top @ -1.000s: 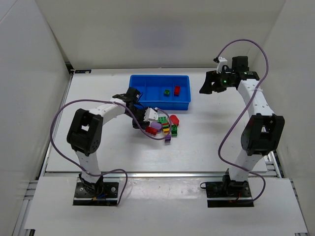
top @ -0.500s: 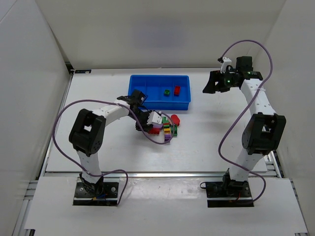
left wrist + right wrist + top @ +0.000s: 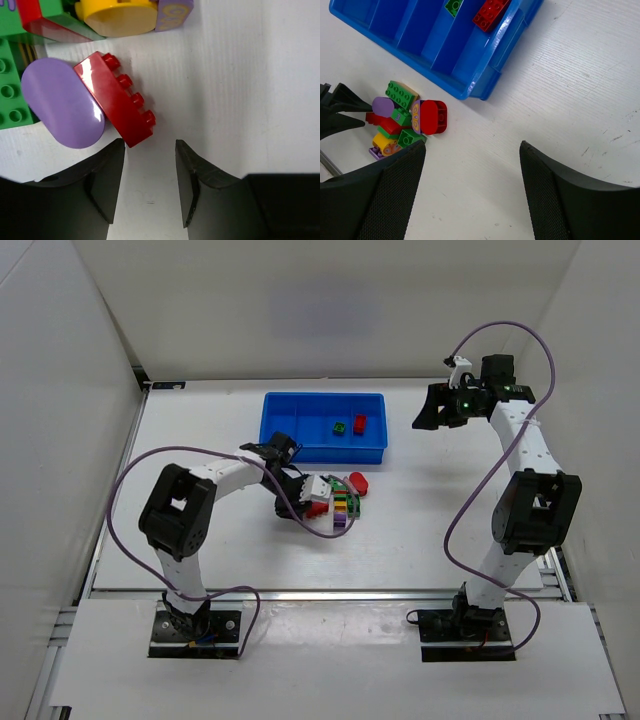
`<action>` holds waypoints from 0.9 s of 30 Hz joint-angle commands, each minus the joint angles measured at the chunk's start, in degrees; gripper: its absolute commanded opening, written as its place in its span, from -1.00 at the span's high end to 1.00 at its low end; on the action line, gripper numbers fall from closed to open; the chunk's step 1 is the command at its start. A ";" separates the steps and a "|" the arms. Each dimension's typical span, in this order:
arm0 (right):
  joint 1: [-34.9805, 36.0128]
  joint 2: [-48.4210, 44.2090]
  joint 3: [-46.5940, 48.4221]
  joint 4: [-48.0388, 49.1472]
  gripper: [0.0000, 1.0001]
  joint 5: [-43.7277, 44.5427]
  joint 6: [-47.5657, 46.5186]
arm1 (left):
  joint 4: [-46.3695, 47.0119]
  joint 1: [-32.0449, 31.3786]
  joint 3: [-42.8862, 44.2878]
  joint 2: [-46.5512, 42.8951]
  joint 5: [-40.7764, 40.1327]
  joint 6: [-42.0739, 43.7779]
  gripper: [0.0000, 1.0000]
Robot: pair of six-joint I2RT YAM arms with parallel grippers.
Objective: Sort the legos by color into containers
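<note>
Beside the near wall of the blue tray (image 3: 325, 454), the unsorted legos (image 3: 335, 498) lie in one tight pile on the white table (image 3: 420, 530). The left gripper (image 3: 149, 150) sits low at the pile's left edge, jaws parted with nothing between them. A red four-stud brick (image 3: 117, 100) lies just ahead of the gap, skewed to it and resting against a purple rounded piece (image 3: 62, 102).

The step in hand looks like picking up this brick. Next, the fingers should ease forward to straddle it, with a slight wrist turn to square up, then close and lift. Its likely home is the rightmost compartment, where a red lego (image 3: 360, 423) already lies beside a green lego (image 3: 340, 427) next door.

Bare table flanks one side of the brick, while the purple piece crowds the other finger. The right gripper (image 3: 428, 412) hangs unclenched and empty, well right of the tray, so the path to the tray seems free.
</note>
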 commanded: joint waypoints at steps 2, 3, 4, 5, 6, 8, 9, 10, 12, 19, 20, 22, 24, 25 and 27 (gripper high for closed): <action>-0.18 0.34 0.66 0.42 -0.58 -1.57 0.61 | -0.42 -1.24 -0.85 -4.06 0.90 -2.49 -0.11; -0.18 0.33 0.58 0.42 -0.58 -1.57 0.61 | -0.51 -1.33 -0.85 -3.98 0.90 -3.18 -0.11; -0.27 0.42 0.49 0.51 -0.58 -1.57 0.70 | -0.51 -1.59 -0.33 -3.80 0.90 -3.54 -0.11; -0.27 0.34 0.31 0.51 -0.58 -1.57 0.79 | -0.43 -1.94 -0.15 -3.71 0.73 -3.72 -0.11; -0.27 0.33 0.22 0.42 -0.58 -1.57 0.79 | -0.51 -2.03 0.11 -3.28 0.73 -4.33 -0.11; -0.18 0.16 0.14 0.33 -0.58 -1.48 0.88 | -0.34 -2.38 1.60 -2.57 0.20 -5.64 -0.12; -0.18 0.16 0.05 0.33 -0.57 -1.48 0.88 | -0.42 -2.39 2.13 -1.70 0.03 -7.22 -0.11; -0.18 0.25 0.05 0.33 -0.58 -1.48 0.96 | -0.34 -2.30 3.27 -1.34 -0.50 -8.10 -0.11; -0.27 0.16 -0.04 0.33 -0.57 -1.48 0.79 | -0.25 -2.38 3.80 -0.90 -1.46 -8.99 -0.11; -0.27 0.25 -0.39 0.50 -0.57 -2.09 0.53 | 2.65 0.86 1.43 -4.50 -4.45 -9.88 -0.20; -0.27 0.25 -0.48 0.51 -0.57 -2.18 0.61 | 2.65 1.30 0.74 -5.55 -4.54 -8.74 -0.22; -0.27 0.25 -0.48 0.42 -0.57 -2.44 0.61 | 2.48 1.22 -0.14 -7.22 -5.77 -4.45 -0.30; -0.27 0.33 -0.57 0.59 -0.57 -2.53 0.88 | 2.48 1.39 0.81 -6.97 -7.00 -4.42 -0.30; -0.27 0.25 -0.48 0.51 -0.57 -2.62 0.96 | 2.56 1.57 1.86 -6.09 -7.18 -6.34 -0.30; -0.27 0.16 -0.57 0.42 -0.57 -2.62 1.14 | 2.22 2.09 5.90 -4.86 -6.31 -9.68 -0.30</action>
